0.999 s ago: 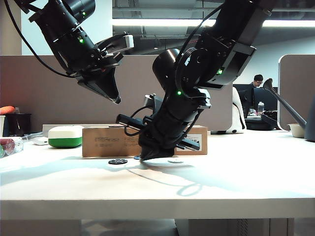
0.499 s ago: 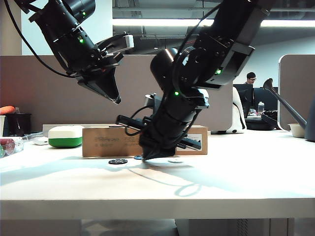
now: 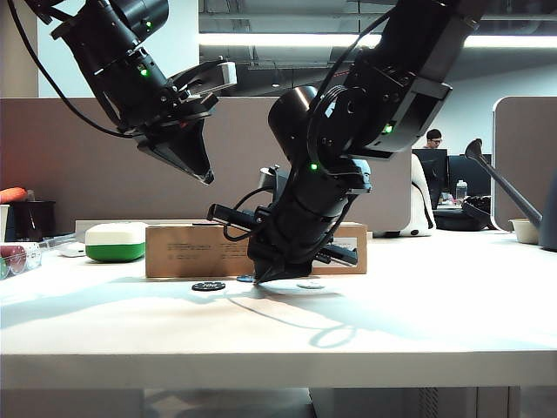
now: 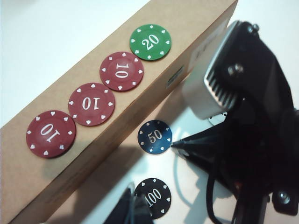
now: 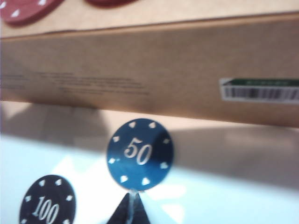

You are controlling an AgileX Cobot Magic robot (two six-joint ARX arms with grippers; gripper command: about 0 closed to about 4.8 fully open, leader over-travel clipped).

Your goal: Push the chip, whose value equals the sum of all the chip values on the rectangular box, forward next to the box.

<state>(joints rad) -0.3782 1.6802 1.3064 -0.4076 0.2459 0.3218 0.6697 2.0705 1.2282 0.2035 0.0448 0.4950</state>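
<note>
Nearest you, in front of the rectangular box, sits the black chip marked 100. It lies flat on the table, clear of the box face.

Your right gripper has barely moved in the last half second. The arm has only swung a touch, and the tip is where it was, low in front of the box. Its fingers are pressed together into one point, carrying nothing. That point meets the near rim of the chip, the blue 50.

The blue chip lies flat between the gripper tip and the box's front face. It is near the box, with a strip of table showing in between, and has hardly shifted from a moment ago.

On top of the box, the chip values run in a row: a maroon 10, a second maroon 10, a third maroon 10, then a green 20.

Your left gripper hangs high above the box, just as before. Its fingers are drawn narrow to a tip and empty.
</note>
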